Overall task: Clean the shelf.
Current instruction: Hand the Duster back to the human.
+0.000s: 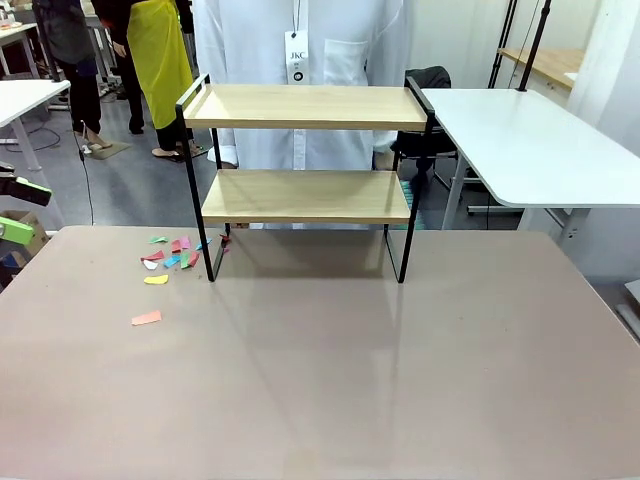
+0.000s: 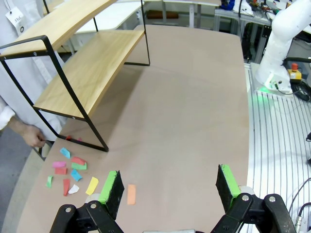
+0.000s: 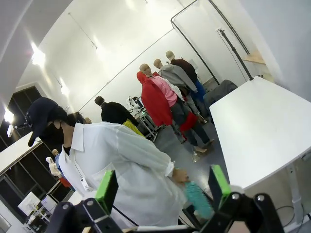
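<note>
Shelf (image 1: 305, 150) stands at the upper middle of the front view, on the far part of the brown desk (image 1: 320, 380), its four black legs on the desk top. Both wooden boards are bare. In the left wrist view the shelf (image 2: 82, 68) fills the upper left, seen from one end, with the black end rail nearest the camera.

Paper scraps (image 1: 170, 255) in pink, green, blue, yellow and white lie on the desk just beside the shelf's left front leg, left of centre in the front view. One orange scrap (image 1: 146, 318) lies apart from them, lower in the frame. In the left wrist view the scraps (image 2: 68, 174) sit at lower left, and the orange scrap (image 2: 131, 194) lies just beside one green pad.

Left gripper (image 2: 170, 187) hangs over the desk at the bottom of its own view, jaws wide, holding nothing. Right gripper (image 3: 163, 187) points up and away from the desk, jaws wide and empty.

A person in a white coat (image 1: 300, 60) stands behind the shelf. In the left wrist view a hand (image 2: 29, 136) shows at the left edge, below the shelf's end. In the right wrist view the person holds a teal duster (image 3: 197, 196) low, between the pads.

A white table (image 1: 530, 145) stands at upper right of the front view.
</note>
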{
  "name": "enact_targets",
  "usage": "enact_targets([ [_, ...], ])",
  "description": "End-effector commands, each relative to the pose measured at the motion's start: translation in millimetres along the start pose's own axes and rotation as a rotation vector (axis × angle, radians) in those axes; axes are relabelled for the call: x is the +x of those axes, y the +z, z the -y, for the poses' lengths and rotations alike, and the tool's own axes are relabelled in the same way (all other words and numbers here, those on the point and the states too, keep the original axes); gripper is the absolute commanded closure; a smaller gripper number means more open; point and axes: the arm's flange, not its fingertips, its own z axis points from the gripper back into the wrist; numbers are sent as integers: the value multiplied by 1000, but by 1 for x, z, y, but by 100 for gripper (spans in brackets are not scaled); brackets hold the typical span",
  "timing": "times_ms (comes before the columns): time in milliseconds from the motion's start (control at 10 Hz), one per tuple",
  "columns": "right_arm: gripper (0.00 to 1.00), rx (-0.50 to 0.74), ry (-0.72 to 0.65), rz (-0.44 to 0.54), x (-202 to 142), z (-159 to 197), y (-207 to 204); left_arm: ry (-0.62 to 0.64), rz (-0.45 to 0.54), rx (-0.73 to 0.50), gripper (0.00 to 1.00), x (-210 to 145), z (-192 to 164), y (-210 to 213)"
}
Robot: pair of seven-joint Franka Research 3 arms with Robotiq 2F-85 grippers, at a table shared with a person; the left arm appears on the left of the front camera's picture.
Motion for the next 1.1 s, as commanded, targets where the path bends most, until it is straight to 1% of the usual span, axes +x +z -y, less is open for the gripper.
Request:
enact_targets([
  [0, 0, -5, 14, 1, -3, 1, 3, -21, 33, 1, 0, 1, -2, -1],
  [1000, 0, -5, 14, 1, -3, 1, 3, -21, 33, 1, 0, 1, -2, -1],
])
